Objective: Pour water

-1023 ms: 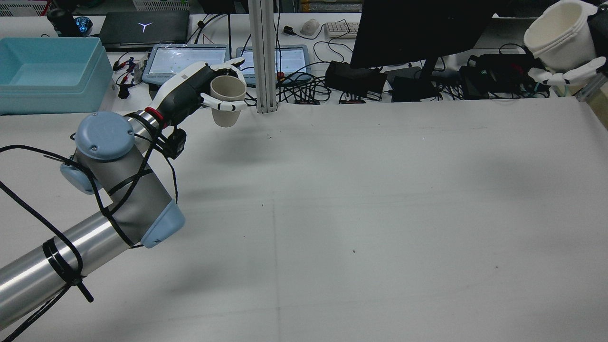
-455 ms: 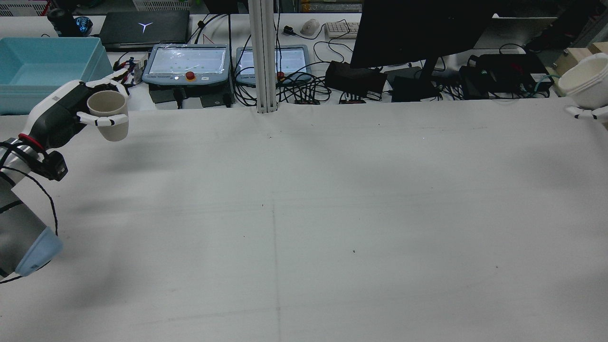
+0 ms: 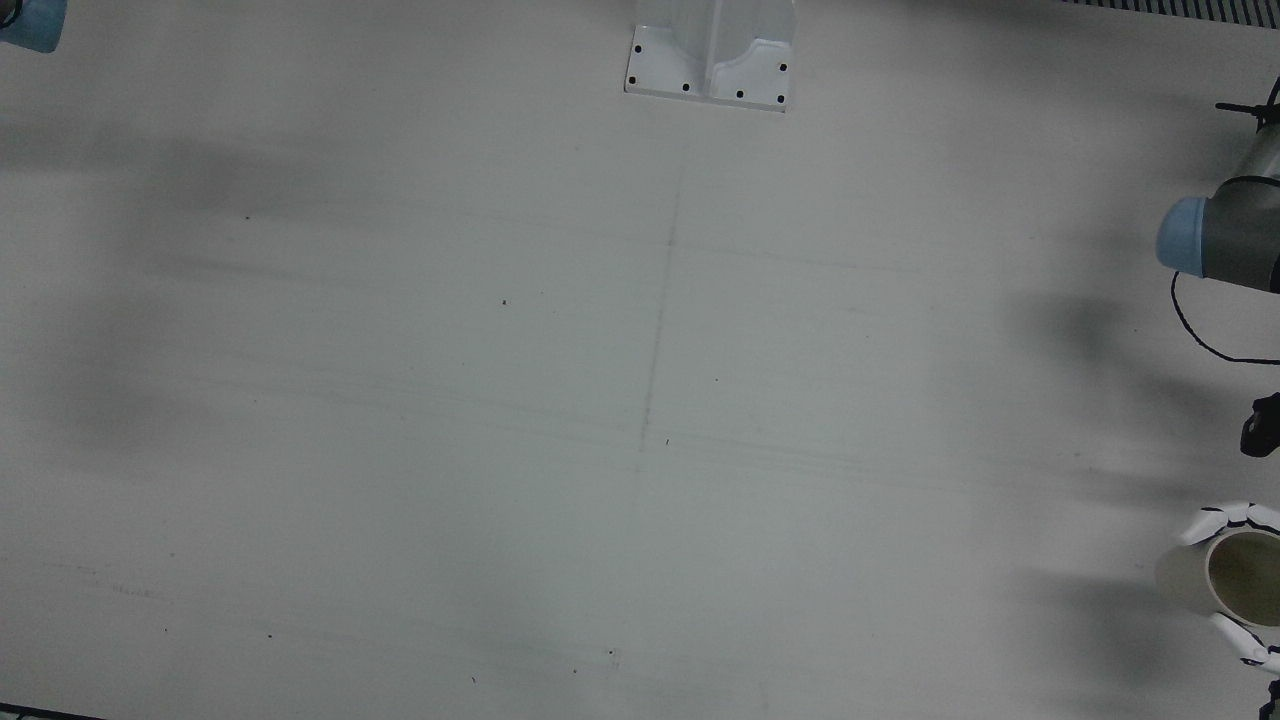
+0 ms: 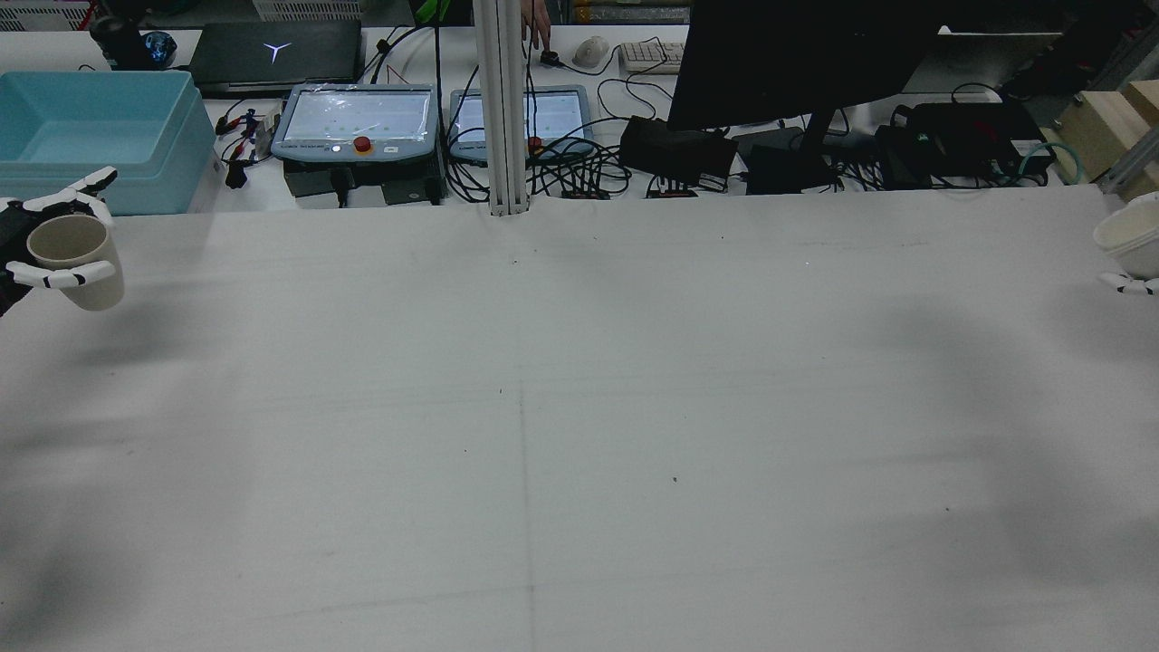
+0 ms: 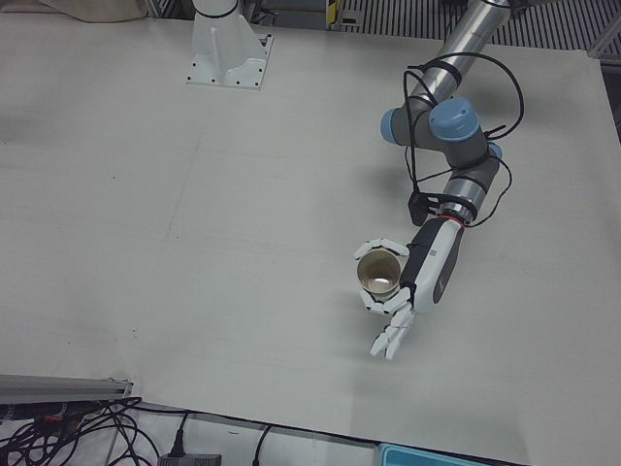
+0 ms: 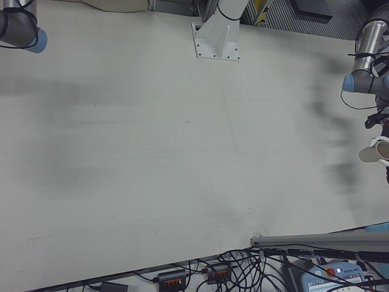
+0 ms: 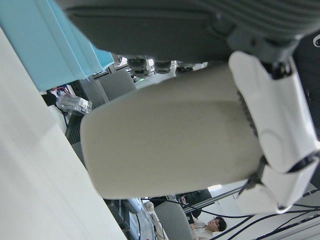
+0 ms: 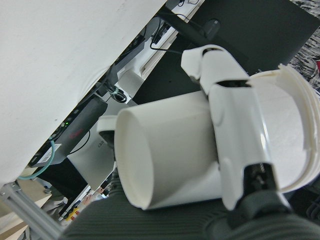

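We record the left arm (image 5: 456, 146): silver-grey tubes, pale blue joint caps, black cables looped alongside, a red ring at the wrist. We list the left hand (image 5: 412, 282): dark grey palm, white segmented fingers (image 5: 388, 340).

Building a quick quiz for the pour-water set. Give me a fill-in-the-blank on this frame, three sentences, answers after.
1. The beige cup is held by the robot's ____ hand.
2. In the rear view, the white cup sits at the ____ edge of the picture.
3. The beige cup's opening faces ____.

Answers: left; right; up
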